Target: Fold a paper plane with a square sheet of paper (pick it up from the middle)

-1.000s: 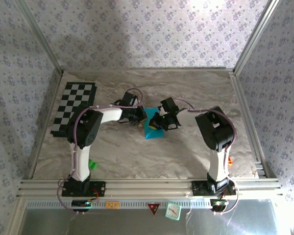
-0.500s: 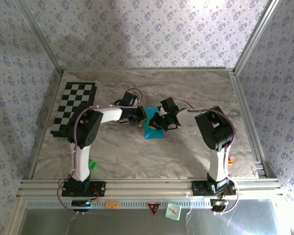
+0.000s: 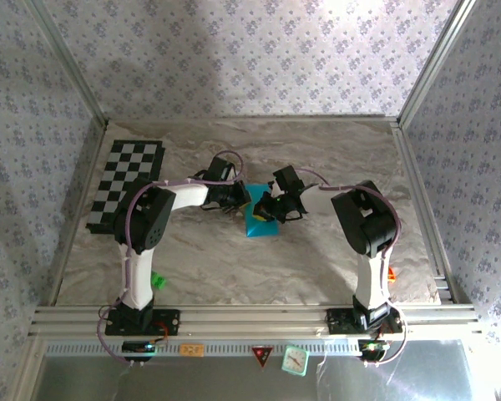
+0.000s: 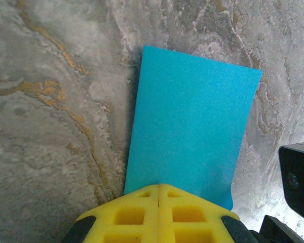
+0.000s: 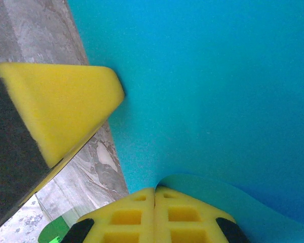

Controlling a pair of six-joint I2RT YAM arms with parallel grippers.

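Observation:
The square sheet of paper (image 3: 259, 224) is bright cyan and lies mid-table as a folded rectangle (image 4: 192, 121). My left gripper (image 4: 159, 186) is shut, its yellow tips resting on the paper's near edge, which lies flat under them. In the top view it sits at the paper's upper left (image 3: 238, 203). My right gripper (image 5: 155, 190) is shut over the paper's middle, and a flap of the paper (image 5: 233, 195) curls up from the seam of its jaws. The left gripper's yellow finger (image 5: 61, 109) stands close beside it.
A black-and-white checkerboard mat (image 3: 127, 182) lies at the far left of the marble table (image 3: 334, 150). A small green block (image 3: 157, 280) sits by the left arm's base. Metal frame rails (image 3: 417, 167) bound the table's sides.
The right gripper has stayed still over the paper. The left gripper and the paper have stayed put.

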